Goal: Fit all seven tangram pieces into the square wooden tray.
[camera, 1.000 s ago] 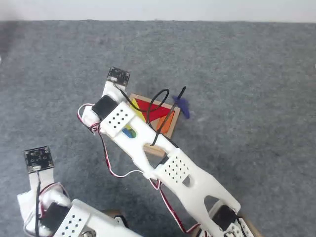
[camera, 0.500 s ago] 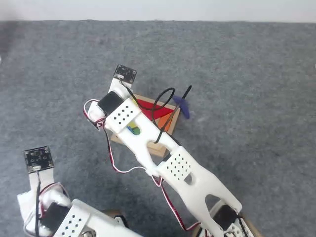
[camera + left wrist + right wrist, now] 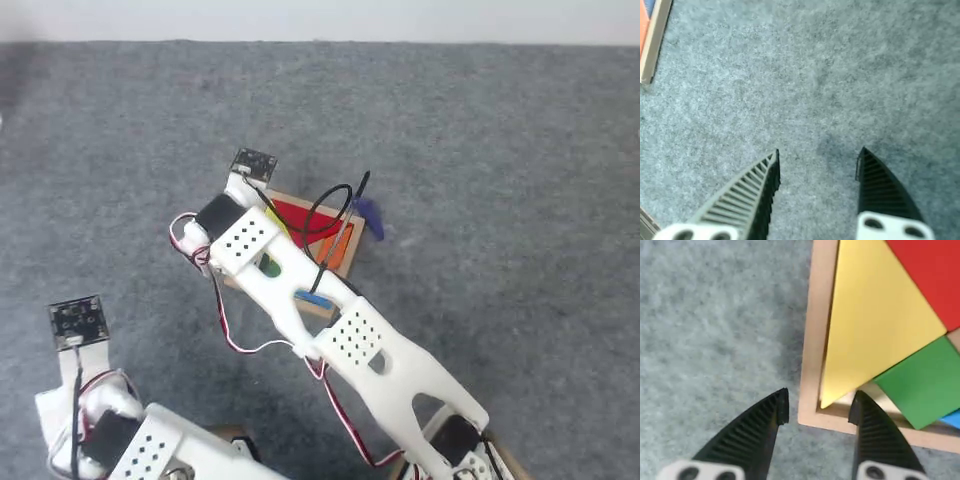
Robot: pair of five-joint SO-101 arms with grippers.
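The square wooden tray holds a yellow triangle, a red piece, a green piece and a sliver of a blue piece. My right gripper is open, its fingertips straddling one corner of the tray just off the yellow triangle's point. In the high view the right arm lies across the tray, where red and orange pieces show. A purple piece lies on the carpet beside the tray's right edge. My left gripper hangs open over bare carpet.
Grey carpet covers the table on all sides of the tray. The left arm sits folded at the near left corner. The left wrist view catches a wooden edge of the tray at its border.
The right arm's wrist has shifted slightly right over the tray's left corner, then pulled back a little. The left arm has not moved.
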